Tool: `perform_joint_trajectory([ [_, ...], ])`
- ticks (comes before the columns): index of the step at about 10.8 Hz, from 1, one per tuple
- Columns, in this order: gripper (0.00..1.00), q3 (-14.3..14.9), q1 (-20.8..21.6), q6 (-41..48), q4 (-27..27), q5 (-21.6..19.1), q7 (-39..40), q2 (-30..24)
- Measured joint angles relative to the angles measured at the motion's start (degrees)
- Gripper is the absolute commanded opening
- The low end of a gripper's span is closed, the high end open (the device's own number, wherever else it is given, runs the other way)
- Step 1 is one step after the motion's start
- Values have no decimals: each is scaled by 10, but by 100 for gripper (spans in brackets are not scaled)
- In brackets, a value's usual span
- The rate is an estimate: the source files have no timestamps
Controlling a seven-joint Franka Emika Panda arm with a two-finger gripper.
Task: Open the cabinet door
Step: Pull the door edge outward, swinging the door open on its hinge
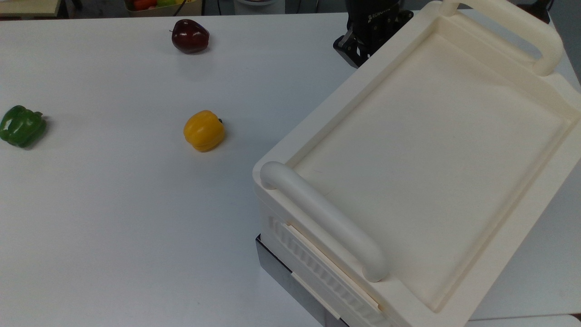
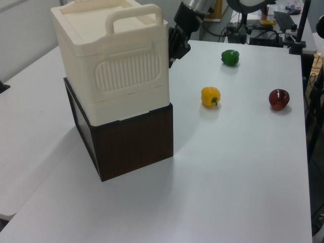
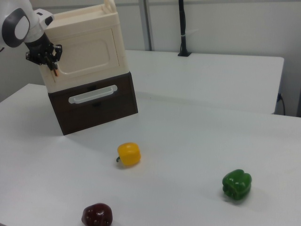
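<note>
Gripper sits right at the free edge of the cabinet door, fingers nearly closed on it, while that door lies flush and shut on the cabinet, so the pull-open remains.

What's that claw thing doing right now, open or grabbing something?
Gripper: at the free edge of the cabinet door; nearly closed, gripping it.
</note>
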State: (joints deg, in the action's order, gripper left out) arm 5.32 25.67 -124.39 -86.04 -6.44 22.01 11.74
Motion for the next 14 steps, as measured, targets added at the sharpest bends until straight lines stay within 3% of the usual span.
perform_joint_trajectory([
  [8,2,0,-41,125,-3,8,16,-35],
  [10,28,0,-69,170,-4,9,22,-46],
  [11,59,0,-84,197,-4,9,22,-50],
  [12,100,1,-99,227,-4,9,22,-55],
  [14,100,4,-129,268,-6,13,16,-60],
])
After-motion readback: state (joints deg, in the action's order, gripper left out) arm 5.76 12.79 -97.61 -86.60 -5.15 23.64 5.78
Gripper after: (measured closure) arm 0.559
